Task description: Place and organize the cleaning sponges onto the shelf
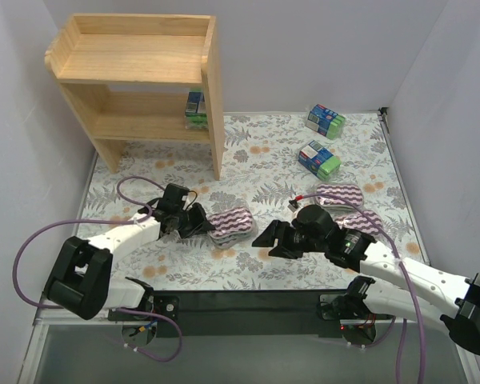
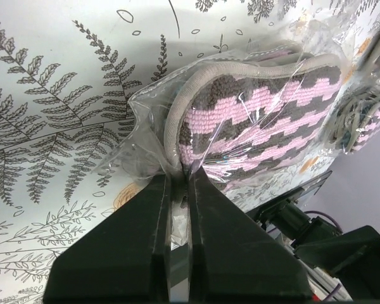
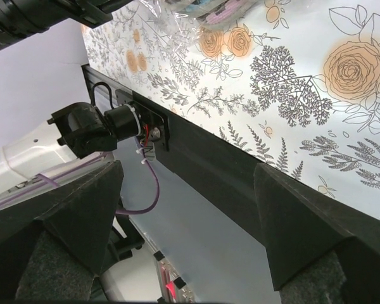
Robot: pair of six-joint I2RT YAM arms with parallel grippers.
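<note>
My left gripper [image 1: 202, 223] is shut on the edge of a purple-and-white zigzag sponge [image 1: 231, 223] in clear wrap; in the left wrist view the gripper [image 2: 178, 183] pinches the wrap at the sponge's [image 2: 259, 126] rim. My right gripper [image 1: 266, 238] is open and empty, low near the table's front edge [image 3: 187, 183]. Two more zigzag sponges lie at the right [image 1: 342, 194] [image 1: 364, 221], the nearer partly hidden by the right arm. Two blue-and-green packs [image 1: 318, 159] [image 1: 326, 120] lie at the far right. One pack [image 1: 196, 108] stands on the wooden shelf's [image 1: 136, 68] lower tier.
The floral mat [image 1: 264, 168] covers the table. A black rail [image 1: 248, 302] runs along the front edge. White walls close in on the left, back and right. The shelf stands at the back left corner.
</note>
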